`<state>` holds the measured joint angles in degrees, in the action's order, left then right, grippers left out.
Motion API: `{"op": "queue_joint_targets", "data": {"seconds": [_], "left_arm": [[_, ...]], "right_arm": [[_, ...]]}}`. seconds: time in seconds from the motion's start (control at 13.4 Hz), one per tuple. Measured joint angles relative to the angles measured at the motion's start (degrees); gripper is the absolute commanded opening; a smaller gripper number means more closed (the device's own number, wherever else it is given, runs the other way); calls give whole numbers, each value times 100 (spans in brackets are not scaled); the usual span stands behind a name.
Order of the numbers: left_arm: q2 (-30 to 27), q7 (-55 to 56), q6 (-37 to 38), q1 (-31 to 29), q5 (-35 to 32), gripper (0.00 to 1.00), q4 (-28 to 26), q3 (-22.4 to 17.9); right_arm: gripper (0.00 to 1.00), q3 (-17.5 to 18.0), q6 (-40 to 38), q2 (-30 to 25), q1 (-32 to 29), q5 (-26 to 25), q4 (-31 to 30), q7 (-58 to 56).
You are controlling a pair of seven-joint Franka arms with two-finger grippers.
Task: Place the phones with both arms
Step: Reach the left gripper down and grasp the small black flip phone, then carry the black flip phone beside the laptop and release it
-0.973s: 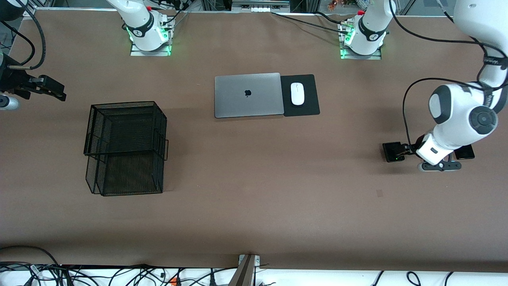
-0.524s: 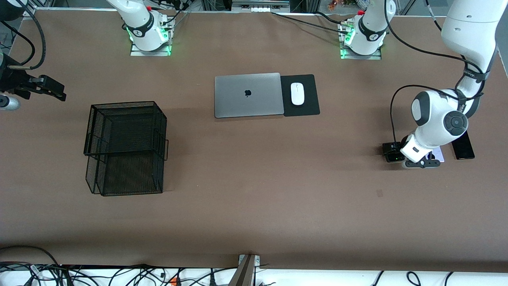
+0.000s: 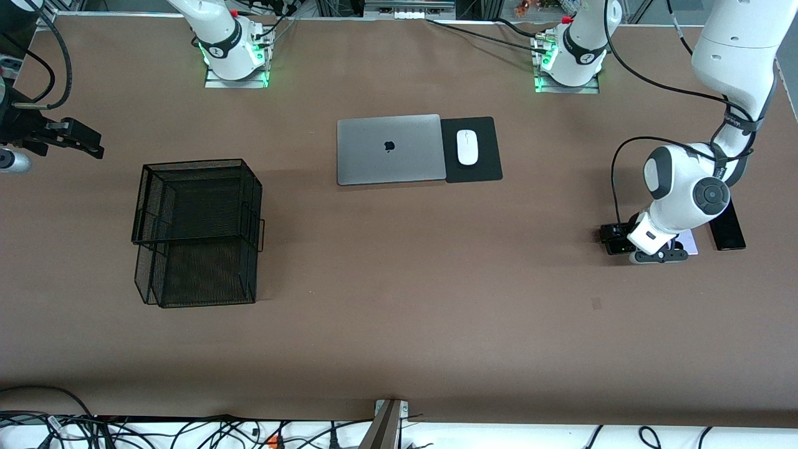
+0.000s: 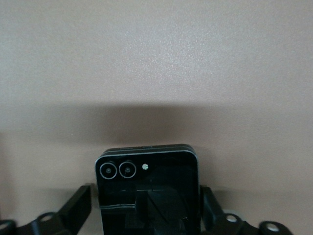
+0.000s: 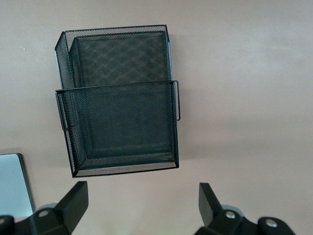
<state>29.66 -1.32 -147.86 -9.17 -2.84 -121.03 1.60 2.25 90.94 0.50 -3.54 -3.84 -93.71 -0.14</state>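
My left gripper (image 3: 661,254) is low over the table at the left arm's end. In the left wrist view it (image 4: 145,190) is open, one finger on each side of a small squarish phone (image 4: 146,200) with a glossy black face, two round lenses and a pale rim. In the front view a lilac-white corner of another phone (image 3: 689,243) shows beside the gripper. The long slim black slab (image 3: 727,227) lies on the table beside it, toward the table's end. The small squarish black phone is in view. My right gripper (image 3: 75,138) (image 5: 142,196) waits open and empty above the right arm's end.
A black wire mesh basket (image 3: 196,231) (image 5: 120,98) stands toward the right arm's end. A closed grey laptop (image 3: 389,149) lies mid-table, nearer the bases, with a white mouse (image 3: 466,148) on a black pad (image 3: 486,169) beside it.
My left arm has shifted a little toward the table's middle, uncovering the black slab and a corner of the lilac-white phone. The right arm has not moved.
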Motion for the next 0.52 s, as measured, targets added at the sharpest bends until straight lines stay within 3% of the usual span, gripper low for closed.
{"op": "queue_joint_targets", "data": {"seconds": [0.07,0.37,0.52], "left_arm": [[-22,20,7,0,0,30,6,11],[-47,145,67,10,0,27,101,163],[-128,367,675,22,0,27,476,537]], "right_arm": [[100,0,0,0,0,0,0,0],[100,0,0,0,0,0,0,0],[100,0,0,0,1,1,0,0]]}}
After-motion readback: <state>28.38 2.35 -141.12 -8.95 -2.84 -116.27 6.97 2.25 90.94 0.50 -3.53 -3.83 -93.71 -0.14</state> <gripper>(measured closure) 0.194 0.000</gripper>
